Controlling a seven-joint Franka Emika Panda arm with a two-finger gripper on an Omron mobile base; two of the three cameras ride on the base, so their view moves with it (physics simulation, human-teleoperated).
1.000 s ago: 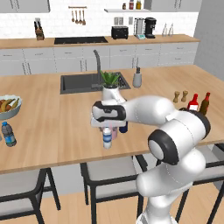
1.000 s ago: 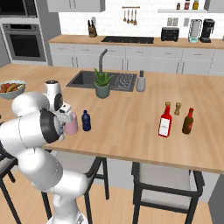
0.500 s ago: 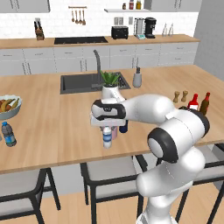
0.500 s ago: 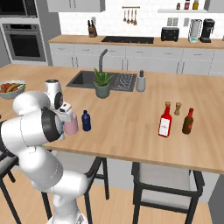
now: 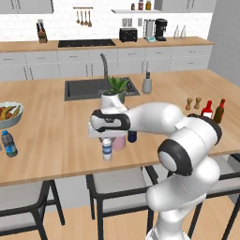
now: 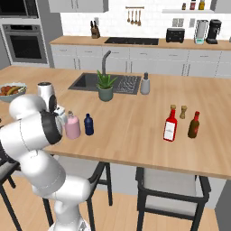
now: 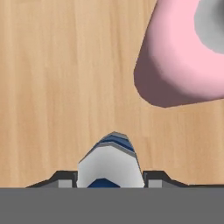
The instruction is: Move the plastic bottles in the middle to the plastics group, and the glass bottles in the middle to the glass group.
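Far left on island: blue-capped water bottle [image 5: 9, 144], plastics group, beside fruit bowl [image 5: 8, 115]. Middle, near front edge: gripper [image 5: 107, 138] clenched on white bottle [image 5: 107, 149] with blue bands, fingertips [image 7: 65, 179] flanking its top, bottle upright on counter [image 5: 56, 136]; likely gripped for carry leftward. Just beside: pink glass bottle [image 6: 72, 127], navy bottle [image 6: 89, 125]. Far right: red bottle [image 6: 170, 126], brown bottle [image 6: 194, 125], glass group.

Six bottles stand on the counter: one clear water bottle, one white-and-blue bottle, one navy bottle [image 6: 89, 125], one pink bottle [image 6: 72, 126], one red bottle [image 6: 170, 126], one brown bottle [image 6: 194, 125]. Two pepper shakers [image 5: 193, 103], one fruit bowl [image 5: 8, 115], one potted plant [image 6: 106, 86].
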